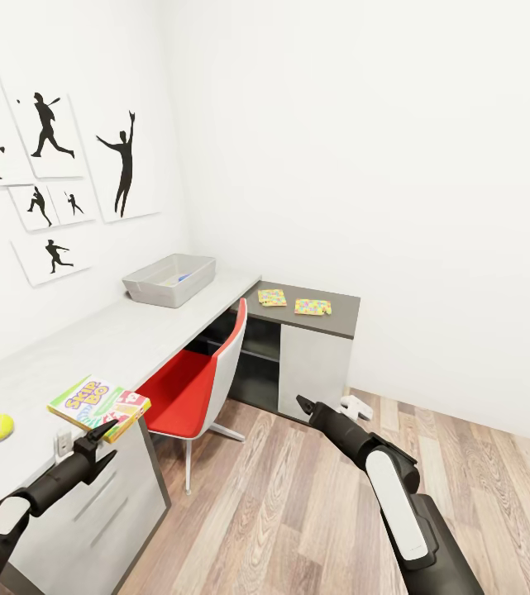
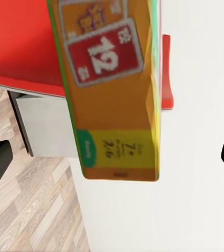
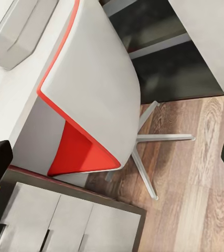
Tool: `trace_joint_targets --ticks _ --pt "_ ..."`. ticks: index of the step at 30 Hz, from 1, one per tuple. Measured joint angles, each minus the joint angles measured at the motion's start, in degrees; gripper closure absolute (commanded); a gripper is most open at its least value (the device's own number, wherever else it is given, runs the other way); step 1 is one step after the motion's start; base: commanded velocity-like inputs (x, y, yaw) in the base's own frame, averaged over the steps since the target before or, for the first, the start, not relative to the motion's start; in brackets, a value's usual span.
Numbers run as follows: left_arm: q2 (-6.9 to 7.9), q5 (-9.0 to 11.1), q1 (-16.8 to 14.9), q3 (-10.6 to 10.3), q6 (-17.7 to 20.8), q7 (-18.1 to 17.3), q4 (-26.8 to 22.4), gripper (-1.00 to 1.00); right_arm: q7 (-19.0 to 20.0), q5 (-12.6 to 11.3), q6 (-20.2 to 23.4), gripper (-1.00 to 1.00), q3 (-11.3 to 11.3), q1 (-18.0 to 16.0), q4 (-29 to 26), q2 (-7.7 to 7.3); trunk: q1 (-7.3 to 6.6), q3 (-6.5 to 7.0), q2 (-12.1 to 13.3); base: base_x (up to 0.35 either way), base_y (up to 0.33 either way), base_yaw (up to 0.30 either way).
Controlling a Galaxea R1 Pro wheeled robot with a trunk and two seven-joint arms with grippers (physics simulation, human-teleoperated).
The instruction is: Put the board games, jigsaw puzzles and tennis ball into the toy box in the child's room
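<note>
Left claw (image 1: 107,429) is hovering spread at the table (image 1: 124,339) edge, fingers flanking the overhanging Skip-Bo board game (image 1: 99,406) for a likely pinch, while right claw (image 1: 302,403) is hanging spread over floor; toy box (image 1: 169,280) is sitting well apart.

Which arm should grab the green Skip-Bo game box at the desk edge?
Left. Its gripper is open right at the green Skip-Bo game box; the right gripper hangs over the wood floor, away from the desk.
</note>
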Motion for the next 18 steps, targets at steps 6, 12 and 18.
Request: trace_joint_targets --ticks 6,12,18 --pt "0.07 0.0 0.0 0.2 0.0 0.0 0.0 -1.0 0.0 0.0 0.0 -1.0 0.0 0.0 0.0 0.0 0.0 0.0 0.0 0.0 0.0 0.0" --pt "0.2 0.1 0.0 0.3 0.0 0.0 0.0 -1.0 0.0 0.0 0.0 -1.0 0.0 0.0 0.0 0.0 -0.01 0.0 0.0 0.044 0.0 0.0" --pt "0.58 0.1 0.0 0.3 0.0 0.0 0.0 -1.0 0.0 0.0 0.0 -1.0 0.0 0.0 0.0 0.0 -0.01 0.0 0.0 0.112 0.0 0.0"
